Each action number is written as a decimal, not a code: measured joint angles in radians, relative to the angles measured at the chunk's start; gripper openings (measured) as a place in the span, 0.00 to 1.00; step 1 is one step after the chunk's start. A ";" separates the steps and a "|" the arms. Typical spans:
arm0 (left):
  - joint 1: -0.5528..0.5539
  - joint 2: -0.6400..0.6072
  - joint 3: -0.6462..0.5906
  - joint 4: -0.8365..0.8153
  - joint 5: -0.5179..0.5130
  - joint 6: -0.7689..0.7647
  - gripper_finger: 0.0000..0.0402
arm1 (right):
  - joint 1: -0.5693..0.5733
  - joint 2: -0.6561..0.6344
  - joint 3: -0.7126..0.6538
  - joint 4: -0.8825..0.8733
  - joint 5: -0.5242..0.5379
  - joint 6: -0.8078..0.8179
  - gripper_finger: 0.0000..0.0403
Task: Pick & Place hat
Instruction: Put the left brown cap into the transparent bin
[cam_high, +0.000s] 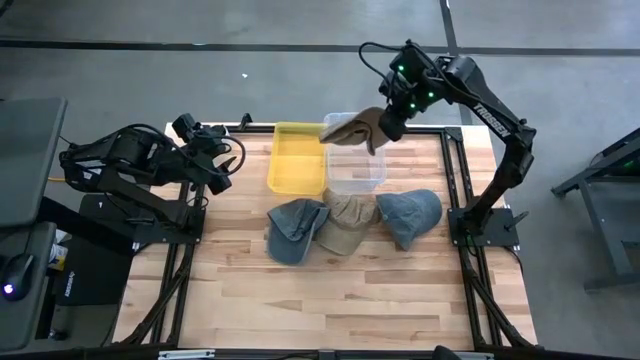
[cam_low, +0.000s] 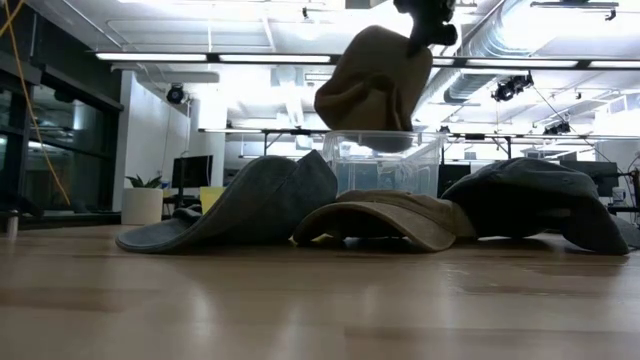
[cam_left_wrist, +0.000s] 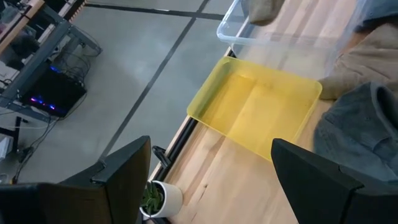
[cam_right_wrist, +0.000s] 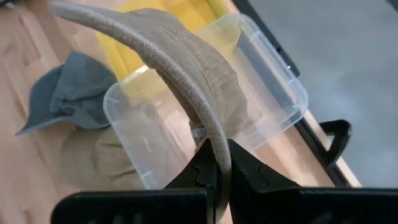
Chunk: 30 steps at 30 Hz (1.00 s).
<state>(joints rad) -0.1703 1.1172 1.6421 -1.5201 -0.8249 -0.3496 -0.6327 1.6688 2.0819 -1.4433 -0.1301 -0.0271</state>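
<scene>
The right gripper (cam_high: 383, 122), pinching the curved brim of a tan fabric cap (cam_high: 347, 129), held it above the clear plastic bin (cam_high: 355, 171), brim toward the yellow tray (cam_high: 296, 158); the left gripper (cam_high: 222, 160) waited spread beside that bin's neighbour.

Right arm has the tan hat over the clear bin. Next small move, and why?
Probably lower it a little, then release. The right end effector is shut on the tan hat, which hangs above the clear bin, not yet inside. The left end effector waits open beside the yellow bin.
</scene>
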 joint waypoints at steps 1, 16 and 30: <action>0.000 0.000 0.000 0.000 0.000 0.000 0.77 | -0.003 0.000 0.000 -0.007 -0.008 -0.002 0.01; 0.000 0.000 0.000 0.001 0.005 0.000 0.77 | -0.006 0.094 -0.002 -0.058 -0.071 -0.056 0.01; 0.000 0.000 0.000 0.001 0.035 0.000 0.77 | -0.038 0.165 -0.002 -0.072 0.042 -0.083 0.01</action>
<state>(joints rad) -0.1703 1.1172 1.6421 -1.5188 -0.7899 -0.3500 -0.6704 1.8337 2.0800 -1.5150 -0.0879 -0.1099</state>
